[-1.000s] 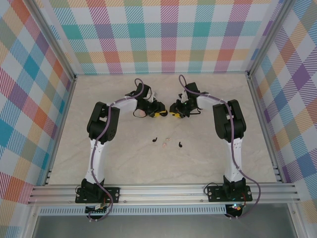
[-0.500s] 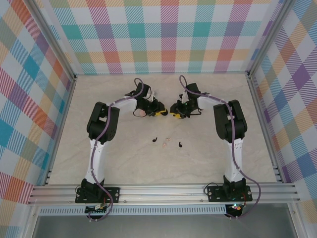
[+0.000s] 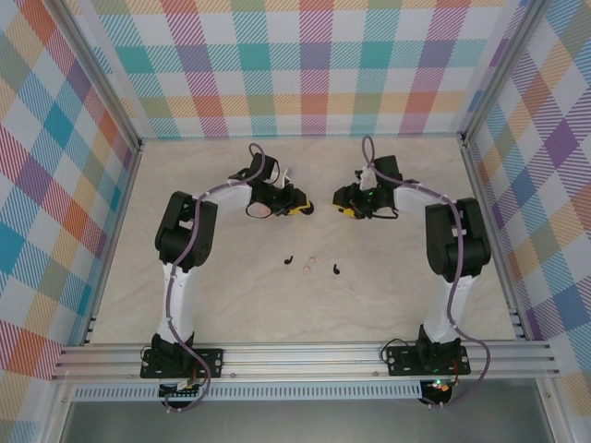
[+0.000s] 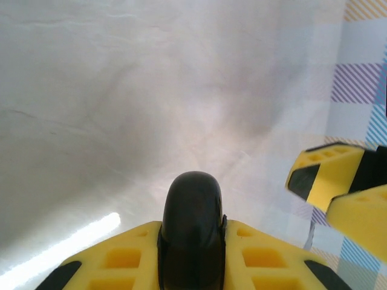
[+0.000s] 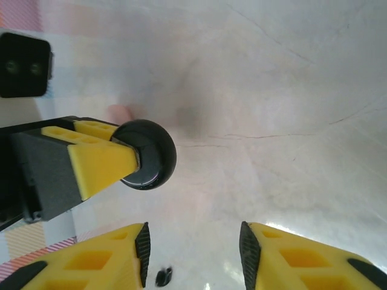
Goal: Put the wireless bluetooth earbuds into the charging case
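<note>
Overhead view: table point(image 3: 231, 305), marbled beige, one. Wireless bluetooth earbuds, two, black: one point(image 3: 289, 261) left of centre, one point(image 3: 336, 269) right of it, near each other, both lying loose on the table well short of the grippers. Charging case point(image 3: 260, 210), one, a black rounded piece held in the left gripper; too small here to tell whether its halves are open. Left gripper point(image 3: 303, 205) and right gripper point(image 3: 342, 205), one each, tips facing across a short gap at mid-table. Left wrist view adds what the overhead cannot: the left gripper point(image 4: 192, 226), yellow fingers pinched tight on one black rounded piece point(image 4: 192, 205), with the right gripper point(image 4: 338, 196) at the frame's right edge. Right wrist view: the right gripper point(image 5: 193, 241), fingers spread with nothing between them; beyond, the black rounded piece point(image 5: 148, 154) seen as a disc at the left finger's tip.
</note>
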